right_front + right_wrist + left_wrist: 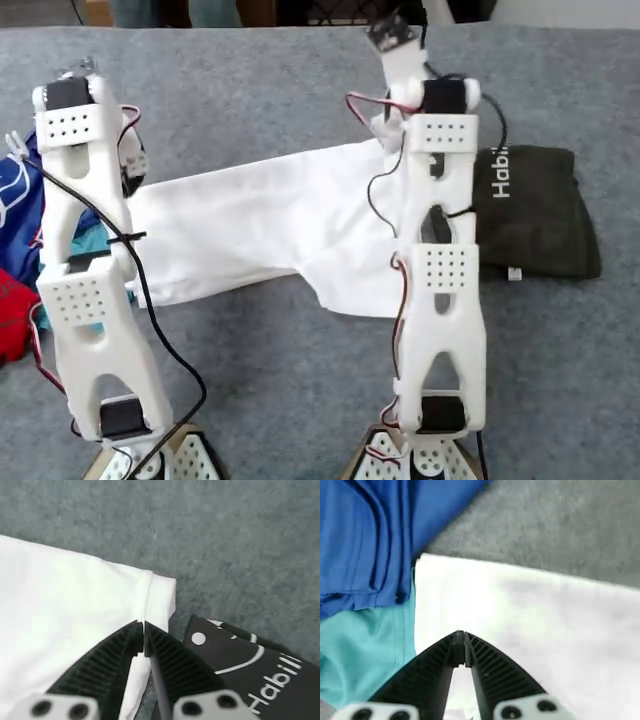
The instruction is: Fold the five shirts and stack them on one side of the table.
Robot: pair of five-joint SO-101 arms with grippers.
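A white shirt (260, 225) lies spread flat across the middle of the grey table. My left gripper (460, 650) is shut, its tips empty above the white shirt (530, 625) near its left far corner, next to the blue shirt (370, 535) and the teal shirt (360, 650). My right gripper (143, 629) is shut and empty above the hem near the right far corner of the white shirt (65, 605). A folded black shirt (535, 210) with white print lies just right of that corner, and its edge (240, 670) shows beside the fingers.
A blue shirt (15, 200), a teal shirt (85, 240) and a red shirt (12, 310) are heaped at the table's left edge, partly under the left arm. Bare grey table (270, 370) lies in front of the white shirt and behind it.
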